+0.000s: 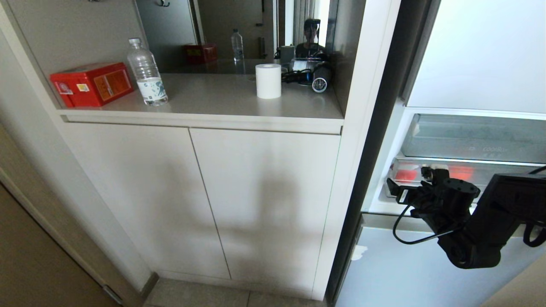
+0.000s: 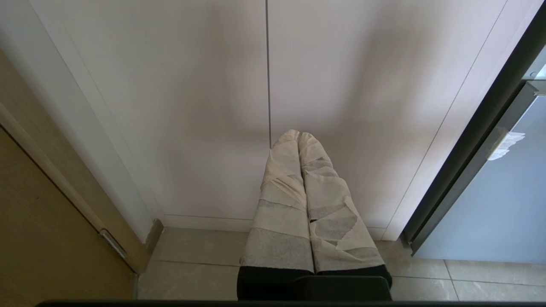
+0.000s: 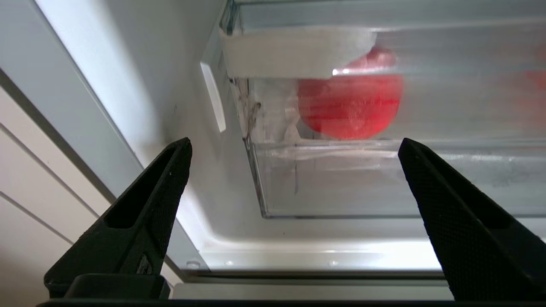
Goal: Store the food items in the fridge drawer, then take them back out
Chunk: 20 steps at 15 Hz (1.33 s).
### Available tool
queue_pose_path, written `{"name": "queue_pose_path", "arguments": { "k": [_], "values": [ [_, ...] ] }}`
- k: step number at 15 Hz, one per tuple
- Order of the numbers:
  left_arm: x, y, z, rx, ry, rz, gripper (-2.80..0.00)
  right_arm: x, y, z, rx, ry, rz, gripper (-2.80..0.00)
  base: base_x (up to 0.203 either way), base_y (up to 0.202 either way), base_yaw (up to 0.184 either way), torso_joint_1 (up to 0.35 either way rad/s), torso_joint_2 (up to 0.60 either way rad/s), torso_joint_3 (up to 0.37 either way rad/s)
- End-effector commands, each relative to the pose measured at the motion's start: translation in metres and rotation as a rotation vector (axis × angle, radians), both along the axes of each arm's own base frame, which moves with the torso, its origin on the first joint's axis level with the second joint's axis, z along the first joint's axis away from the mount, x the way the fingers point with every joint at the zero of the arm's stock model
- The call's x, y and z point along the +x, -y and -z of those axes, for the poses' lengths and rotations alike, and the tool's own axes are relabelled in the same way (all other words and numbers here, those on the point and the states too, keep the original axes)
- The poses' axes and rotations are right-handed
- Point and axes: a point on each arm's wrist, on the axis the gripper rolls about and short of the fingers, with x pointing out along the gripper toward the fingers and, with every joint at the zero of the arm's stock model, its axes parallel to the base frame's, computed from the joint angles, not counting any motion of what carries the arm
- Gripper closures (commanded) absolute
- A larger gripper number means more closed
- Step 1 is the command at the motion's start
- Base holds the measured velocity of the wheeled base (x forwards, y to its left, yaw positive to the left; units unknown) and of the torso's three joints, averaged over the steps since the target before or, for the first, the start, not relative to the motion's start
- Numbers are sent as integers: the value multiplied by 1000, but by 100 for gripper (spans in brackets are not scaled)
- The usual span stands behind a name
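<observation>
- We find the right gripper (image 3: 294,170) empty, its two black fingers (image 3: 158,187) spread wide, held in front of the open fridge compartment and apart from the drawer.
- Straight ahead of it stands the fridge drawer (image 3: 384,179), a clear plastic bin; its transparent front wall faces the gripper.
- Inside the drawer, behind that clear wall, lies the red fruit (image 3: 349,106), near the drawer's corner on the side of the fridge wall. A white strip crosses just above it.
- In the head view the right arm (image 1: 482,217) reaches across the pale blue-grey door panel (image 1: 405,273) toward the drawer, where red shows through the clear front (image 1: 463,172).
- The left gripper (image 2: 298,140) hangs low before the white cabinet doors (image 2: 192,106), its cloth-wrapped fingers pressed together on nothing.
- On the shelf above the cabinet we note a red box (image 1: 91,84), a water bottle (image 1: 147,72) and a white paper roll (image 1: 268,81).
</observation>
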Motion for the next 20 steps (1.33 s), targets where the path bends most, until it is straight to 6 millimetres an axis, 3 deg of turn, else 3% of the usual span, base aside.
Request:
{"name": "queue_pose_path", "arguments": {
  "k": [1, 15, 20],
  "values": [
    [0, 0, 0, 0, -2, 0, 0, 3, 0, -4, 1, 26, 0, -280, 0, 0, 0, 0, 0, 0],
    [0, 0, 0, 0, -2, 0, 0, 5, 0, -23, 1, 84, 13, -280, 0, 0, 0, 0, 0, 0],
    [0, 0, 0, 0, -2, -1, 0, -2, -1, -9, 3, 24, 9, -280, 0, 0, 0, 0, 0, 0]
  ]
}}
